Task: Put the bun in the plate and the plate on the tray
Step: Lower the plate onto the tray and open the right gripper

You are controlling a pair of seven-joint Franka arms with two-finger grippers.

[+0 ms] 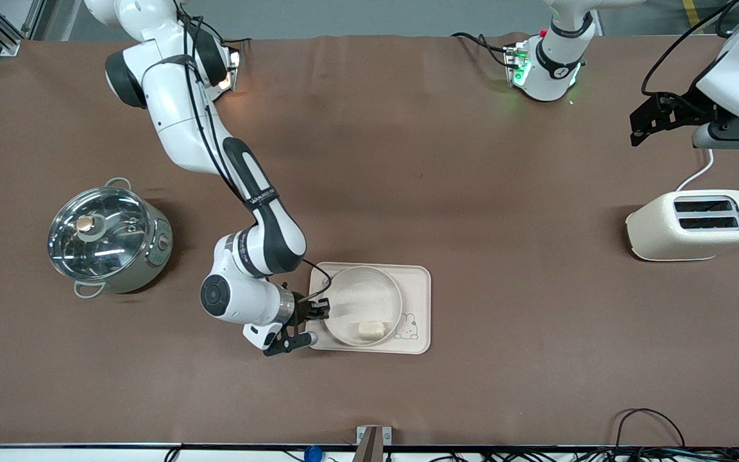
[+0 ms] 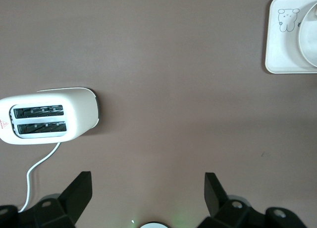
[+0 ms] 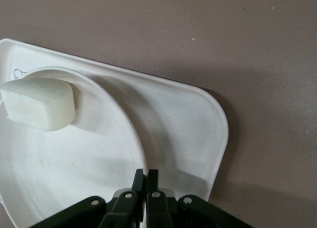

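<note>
Two arms work at one brown table [image 1: 408, 160]. Largest of the things on it is a steel pot [image 1: 108, 237] with a glass lid, near the right arm's end. A cream toaster [image 1: 695, 224] stands near the left arm's end, its two slots up and a white cord running from it.

Toward the table's near edge, about midway along it, lies the tray [image 1: 417, 301], flat, with a small rabbit drawing at one corner. On the tray sits the plate [image 1: 364, 305], at the side toward the right arm's end. In the plate lies the bun [image 1: 371, 329], close to the rim on the side nearer the front camera.

Low at the plate's rim is the right gripper [image 1: 319, 310], its fingers [image 3: 140, 181] clenched on the rim at the tray's edge toward the right arm's end.

High over the table's end by the toaster waits the left gripper [image 2: 147, 188], its fingers [image 2: 214, 188] spread wide and holding nothing.
</note>
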